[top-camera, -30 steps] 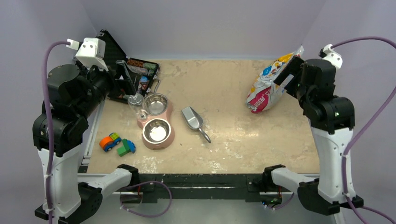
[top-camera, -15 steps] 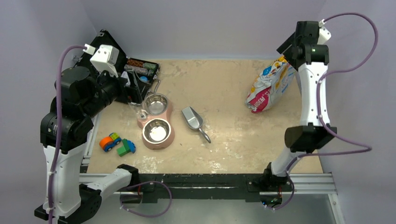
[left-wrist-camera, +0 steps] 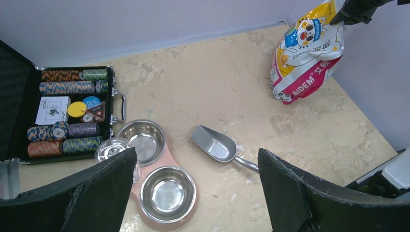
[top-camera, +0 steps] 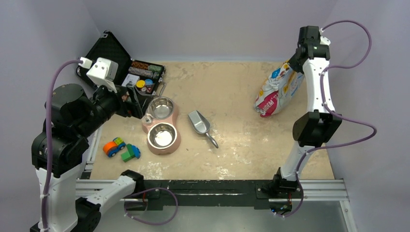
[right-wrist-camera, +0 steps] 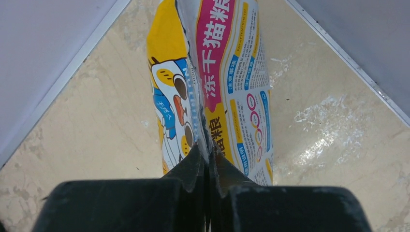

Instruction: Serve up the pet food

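Note:
The glossy white, red and yellow bag (top-camera: 276, 92) stands at the back right, clear of the walls. Its printed side also shows in the left wrist view (left-wrist-camera: 305, 53). My right gripper (top-camera: 293, 63) is shut on the bag's (right-wrist-camera: 217, 72) top edge, which is pinched between the two black jaws (right-wrist-camera: 209, 153). The pet food itself is hidden inside the bag. My left gripper (top-camera: 131, 99) hangs open over the left side of the table, its jaws (left-wrist-camera: 197, 159) wide apart above the pink double bowl stand (top-camera: 175, 144). Both steel bowls (left-wrist-camera: 167, 193) are empty. A steel scoop (top-camera: 199, 123) lies to their right.
An open black case of coloured chips (top-camera: 140, 75) lies at the back left. A small clear glass dish (left-wrist-camera: 110, 147) sits beside the upper bowl. Coloured toy blocks (top-camera: 121, 147) lie near the front left. Walls close in the table at the back and both sides.
My right arm moved down and reached over to the bag's top, and its jaws went from open to shut on the edge. The left arm shifted a little and stayed open.

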`<action>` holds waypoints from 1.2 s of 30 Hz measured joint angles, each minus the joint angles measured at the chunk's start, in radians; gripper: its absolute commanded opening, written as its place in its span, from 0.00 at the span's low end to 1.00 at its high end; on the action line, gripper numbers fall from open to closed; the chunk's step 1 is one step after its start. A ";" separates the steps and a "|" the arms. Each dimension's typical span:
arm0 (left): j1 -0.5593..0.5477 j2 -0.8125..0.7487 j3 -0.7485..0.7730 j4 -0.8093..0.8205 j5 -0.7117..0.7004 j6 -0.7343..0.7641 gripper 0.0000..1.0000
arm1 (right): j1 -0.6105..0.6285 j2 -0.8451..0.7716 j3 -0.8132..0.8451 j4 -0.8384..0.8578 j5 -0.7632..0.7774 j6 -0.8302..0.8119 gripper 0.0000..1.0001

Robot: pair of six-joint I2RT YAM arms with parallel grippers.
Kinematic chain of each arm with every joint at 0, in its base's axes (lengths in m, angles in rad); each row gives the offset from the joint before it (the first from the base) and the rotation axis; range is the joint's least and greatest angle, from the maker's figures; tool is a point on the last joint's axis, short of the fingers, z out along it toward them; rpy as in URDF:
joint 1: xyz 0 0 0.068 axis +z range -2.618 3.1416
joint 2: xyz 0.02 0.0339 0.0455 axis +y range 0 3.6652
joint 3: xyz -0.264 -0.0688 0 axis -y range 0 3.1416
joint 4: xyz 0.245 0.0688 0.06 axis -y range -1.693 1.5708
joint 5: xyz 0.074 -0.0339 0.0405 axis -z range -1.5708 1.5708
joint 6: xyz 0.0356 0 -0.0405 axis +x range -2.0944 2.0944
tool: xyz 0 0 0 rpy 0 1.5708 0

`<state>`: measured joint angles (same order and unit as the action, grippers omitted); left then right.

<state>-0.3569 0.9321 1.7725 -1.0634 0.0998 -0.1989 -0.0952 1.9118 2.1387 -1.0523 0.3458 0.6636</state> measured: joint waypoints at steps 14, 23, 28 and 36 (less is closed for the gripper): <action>-0.005 0.224 0.050 0.143 0.286 -0.294 0.78 | 0.468 -0.405 -0.415 0.004 0.045 -0.188 0.00; -0.117 0.328 -0.087 0.212 0.407 -0.553 0.68 | 0.631 -0.737 -0.748 0.045 -0.224 -0.183 0.00; -0.174 0.359 -0.091 0.253 0.417 -0.656 0.66 | 0.659 -0.736 -0.750 0.055 -0.348 -0.188 0.00; -0.256 0.500 -0.058 0.267 0.377 -0.792 0.63 | 0.652 -0.673 -0.708 0.081 -0.457 -0.211 0.44</action>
<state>-0.6125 1.4319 1.7149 -0.7963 0.4767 -0.9913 0.5571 1.2388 1.4303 -0.9714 -0.1116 0.4526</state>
